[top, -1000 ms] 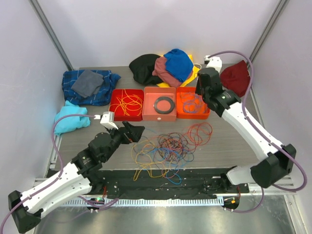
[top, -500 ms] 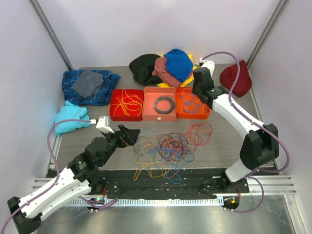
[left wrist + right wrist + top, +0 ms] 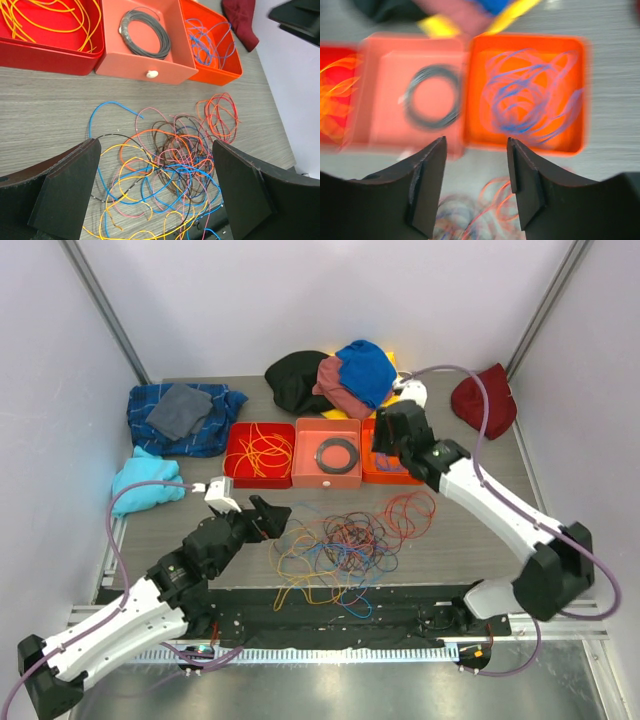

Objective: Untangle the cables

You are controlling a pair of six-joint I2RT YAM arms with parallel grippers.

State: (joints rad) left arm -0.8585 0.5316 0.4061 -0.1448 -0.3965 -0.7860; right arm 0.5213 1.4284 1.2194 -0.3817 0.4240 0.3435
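Observation:
The cables (image 3: 340, 545) lie in a loose tangle of orange, yellow, blue, pink and red loops on the table's near middle, also seen in the left wrist view (image 3: 175, 160) and blurred in the right wrist view (image 3: 485, 212). My left gripper (image 3: 275, 515) hovers just left of the tangle. It is wide open and empty, and its fingers frame the pile (image 3: 155, 145). My right gripper (image 3: 385, 440) hangs over the front of the orange tray (image 3: 400, 478). It is open (image 3: 476, 142) with nothing between its fingers.
A red tray (image 3: 260, 481) holds orange and yellow cables, a pink tray (image 3: 327, 481) a black ring, the orange tray blue cables. Piled clothes (image 3: 340, 380) lie behind, a plaid cloth (image 3: 185, 415) and a cyan cloth (image 3: 145, 485) at left, a maroon cloth (image 3: 485, 400) at right.
My right gripper has opened from shut and swung left and nearer, from above the orange tray's back to its front. The left arm has barely shifted and stays open.

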